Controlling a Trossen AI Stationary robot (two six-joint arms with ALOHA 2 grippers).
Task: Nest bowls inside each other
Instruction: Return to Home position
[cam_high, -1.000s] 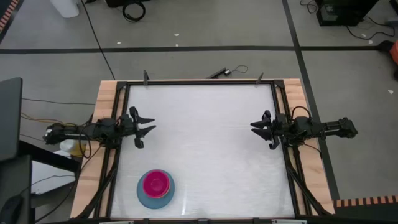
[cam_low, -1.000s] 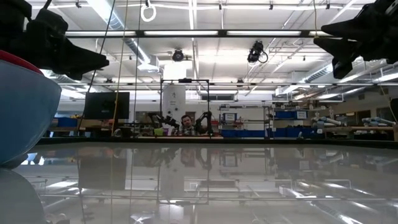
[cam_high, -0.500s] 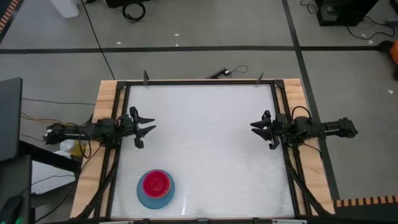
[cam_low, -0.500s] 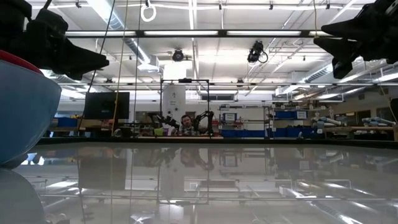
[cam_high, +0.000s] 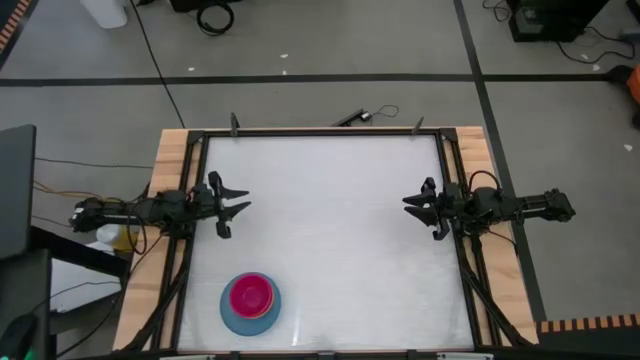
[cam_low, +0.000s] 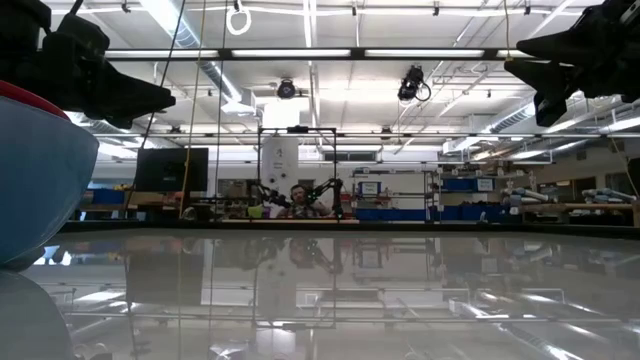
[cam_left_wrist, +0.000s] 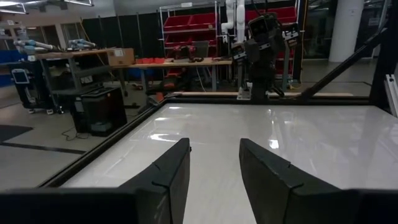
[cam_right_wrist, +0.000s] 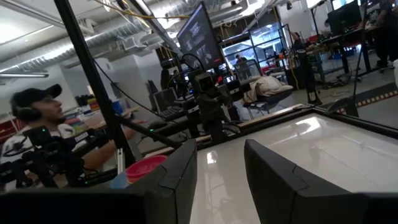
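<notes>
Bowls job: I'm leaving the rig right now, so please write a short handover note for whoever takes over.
Left gripper: open, empty, raised at the table's left edge.
Right gripper: open, empty, raised at the right edge.
Bowls: the red-magenta bowl sits inside the light blue bowl, on the left arm's side of the table. The orange and yellow bowls do not show separately, likely beneath the red one.
Done: nesting looks complete.
Left: probably nothing; check the hidden bowls.
</notes>
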